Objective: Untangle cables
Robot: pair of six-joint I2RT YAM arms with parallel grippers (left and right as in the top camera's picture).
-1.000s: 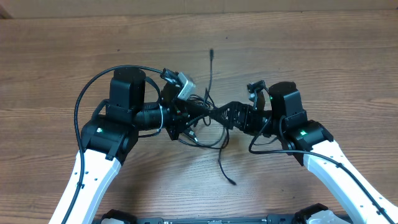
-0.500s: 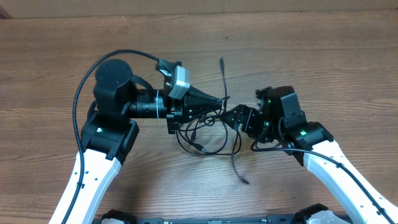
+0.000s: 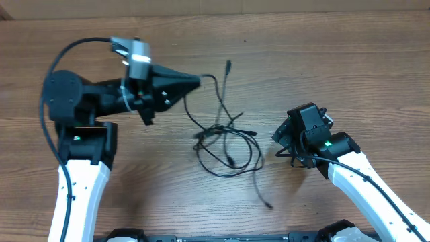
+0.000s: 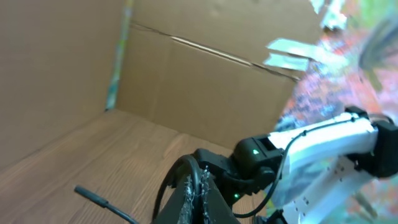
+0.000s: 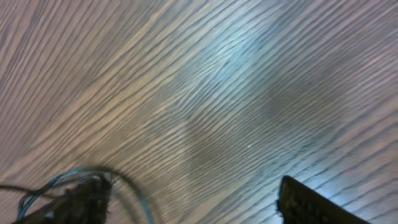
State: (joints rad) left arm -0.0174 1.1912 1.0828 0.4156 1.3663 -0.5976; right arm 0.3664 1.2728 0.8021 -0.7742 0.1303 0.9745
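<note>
wooden table, black cords in a loose tangle

wood-grain table [image 3: 349, 54] carries the cables [image 3: 227, 144], a loose black tangle lying between the two arms. left gripper [image 3: 195, 81] points in from the upper left, jaws pressed together on one strand that runs from its tip down into the tangle. right gripper [image 3: 282, 136] sits just right of the tangle without touching it, jaws spread over bare wood.

**Overhead view.** The cables [image 3: 222, 131]: thin black cords I see on the wood at centre frame, crossed in one loose tangle with a wide loop below it. One strand climbs to the upper plug tip [image 3: 228, 65] at upper centre. Another trails to the lower plug tip [image 3: 269, 205], lower right.
</note>
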